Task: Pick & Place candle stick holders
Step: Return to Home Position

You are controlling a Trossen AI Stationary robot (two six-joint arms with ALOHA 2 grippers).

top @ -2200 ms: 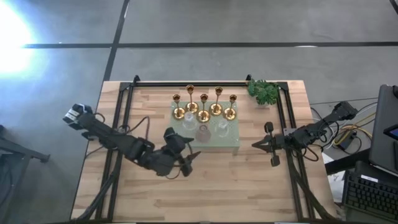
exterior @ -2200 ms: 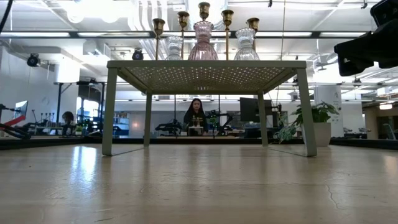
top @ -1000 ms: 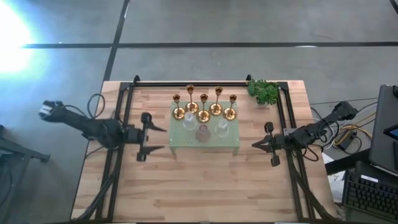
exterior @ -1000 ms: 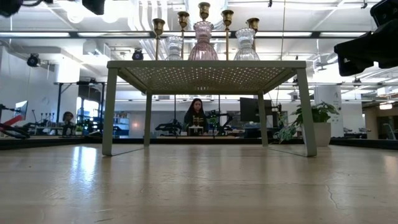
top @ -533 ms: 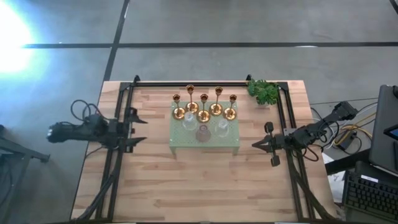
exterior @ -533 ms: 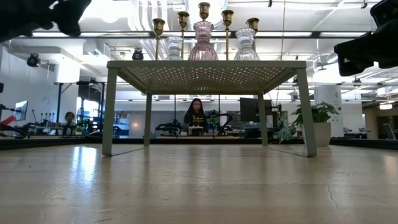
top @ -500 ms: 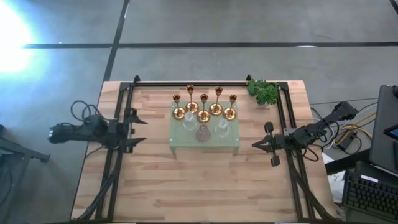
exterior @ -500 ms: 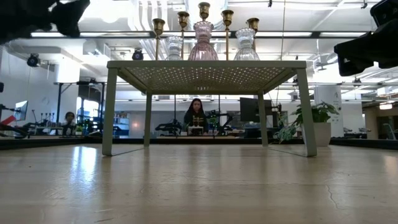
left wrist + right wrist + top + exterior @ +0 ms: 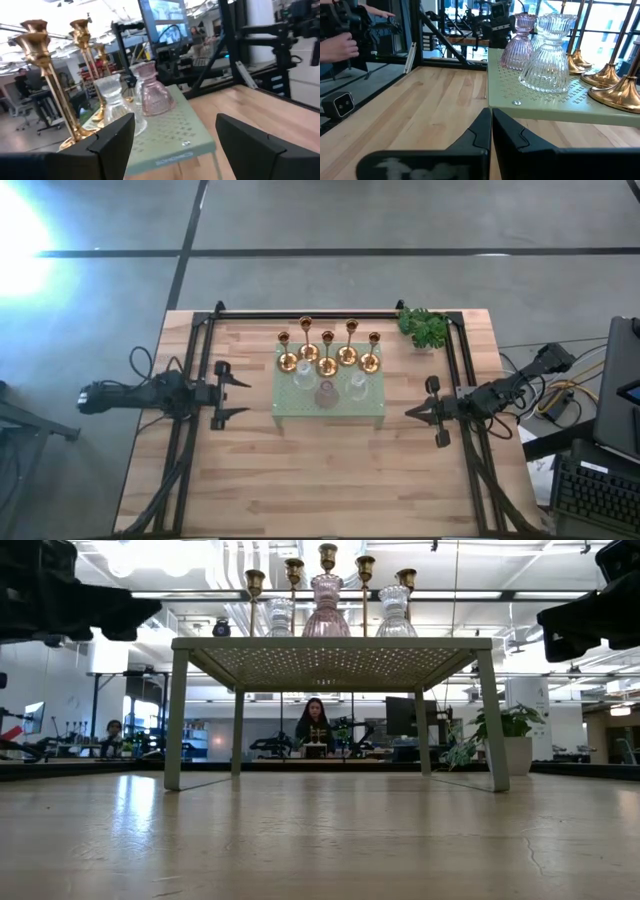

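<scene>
Now the left gripper has withdrawn, fingers wide and empty, opposite the closed right gripper, leaving all gold-brass and glass candle stick holders shelved.

We watch the left gripper leave the lower centre of the high view, where it sits just below the lower left corner of the tray with its arm folded across the bench. It swings up and out toward the left side of the frame, goes as far as the bench's left edge, then eases back a little to the right. Now it lies at middle left, fingers apart and aimed at the tray, its arm stretched out straight. In the low view its dark shape, at first missing, now fills the upper left corner.
</scene>
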